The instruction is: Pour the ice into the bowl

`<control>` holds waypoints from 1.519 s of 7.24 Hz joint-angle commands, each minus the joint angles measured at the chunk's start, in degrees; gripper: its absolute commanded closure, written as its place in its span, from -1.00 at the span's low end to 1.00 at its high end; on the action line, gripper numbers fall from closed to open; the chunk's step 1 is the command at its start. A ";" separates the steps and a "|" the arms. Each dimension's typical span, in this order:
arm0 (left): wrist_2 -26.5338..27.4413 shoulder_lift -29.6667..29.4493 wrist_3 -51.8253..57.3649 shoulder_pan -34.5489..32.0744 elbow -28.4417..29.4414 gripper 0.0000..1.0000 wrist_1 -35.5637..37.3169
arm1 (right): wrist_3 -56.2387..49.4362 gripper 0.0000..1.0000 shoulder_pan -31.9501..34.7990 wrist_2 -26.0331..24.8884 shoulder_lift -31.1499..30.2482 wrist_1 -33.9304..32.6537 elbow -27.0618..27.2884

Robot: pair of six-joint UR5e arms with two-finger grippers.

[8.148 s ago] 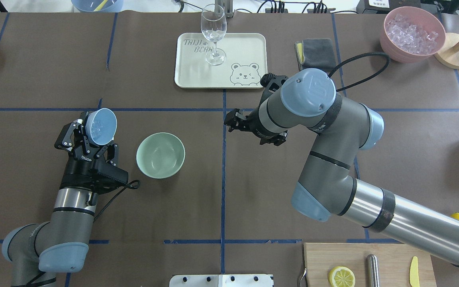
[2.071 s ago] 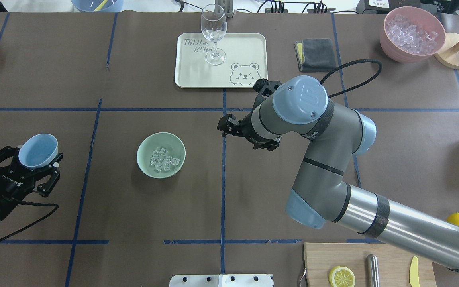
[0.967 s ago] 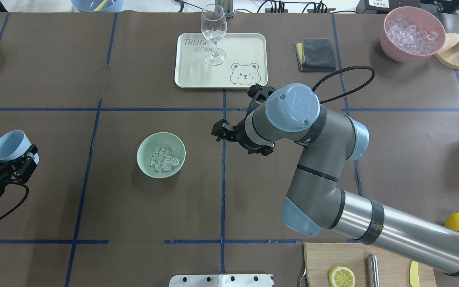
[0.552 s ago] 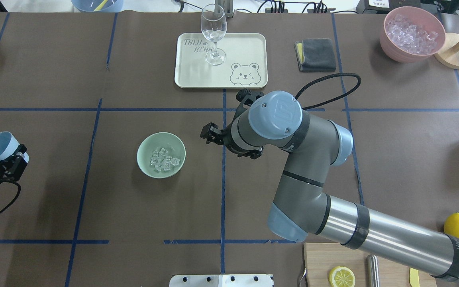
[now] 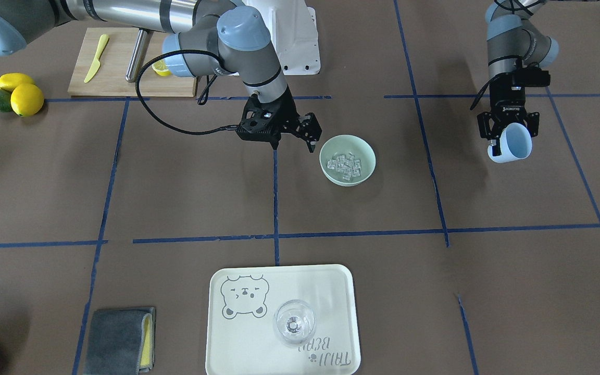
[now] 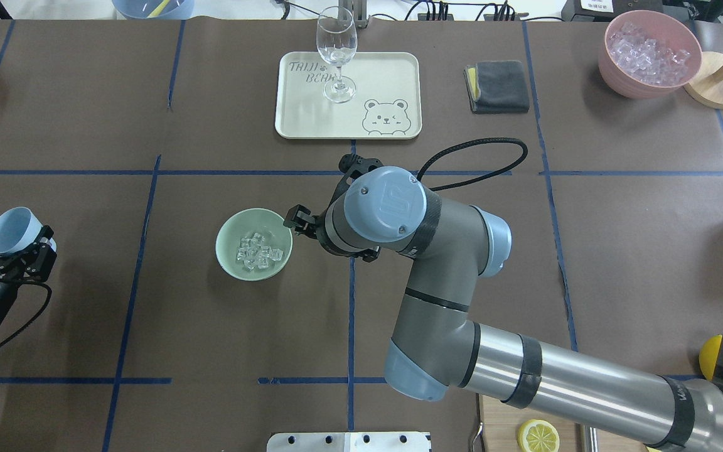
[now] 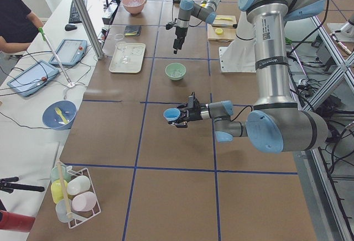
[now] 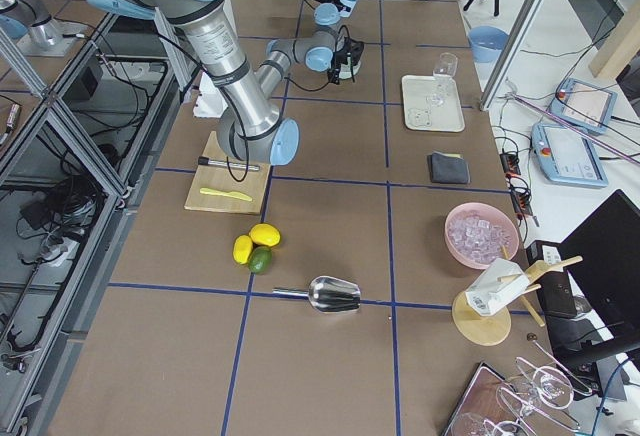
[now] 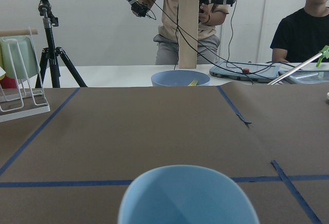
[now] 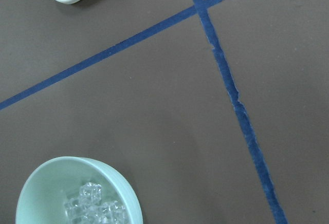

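The bowl [image 6: 228, 233] of ice [image 6: 256, 251] sits just beside the right gripper [image 6: 293, 219].

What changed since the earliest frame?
The ice moved from the blue cup into the bowl. The left gripper, still holding the cup, drew back leftward, away from the bowl. The right gripper, open, swung over beside the bowl's rim. Bowl, tray and glass stayed put.

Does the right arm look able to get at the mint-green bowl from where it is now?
Probably yes. The right gripper hangs open right beside the bowl, with nothing between them. The ice lies inside the bowl, and the left gripper holds the blue cup far off to the side.
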 commanded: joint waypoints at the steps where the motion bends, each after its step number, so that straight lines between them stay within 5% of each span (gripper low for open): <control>1: 0.17 -0.51 0.26 -0.29 0.86 1.00 0.13 | 0.12 -1.00 -0.92 -2.61 6.04 0.02 -7.65; 4: 0.17 -0.51 0.44 -0.81 1.91 1.00 0.22 | -0.06 -1.00 -1.88 -3.32 10.64 0.20 -15.77; 7: 0.17 -3.56 0.53 -0.81 4.62 1.00 0.30 | -0.58 -0.92 -2.23 -2.97 10.48 0.11 -15.88; 8: 0.17 -3.67 0.53 -0.82 5.42 1.00 0.30 | -0.76 -0.72 -2.32 -2.97 10.47 0.11 -15.88; 10: 0.17 -3.41 3.23 -1.25 5.17 0.93 0.13 | -0.85 0.20 -2.41 -2.97 10.47 0.11 -15.88; 11: 0.09 -3.32 4.47 -1.60 5.08 -0.04 0.04 | -0.85 0.89 -2.41 -2.97 10.30 0.02 -15.88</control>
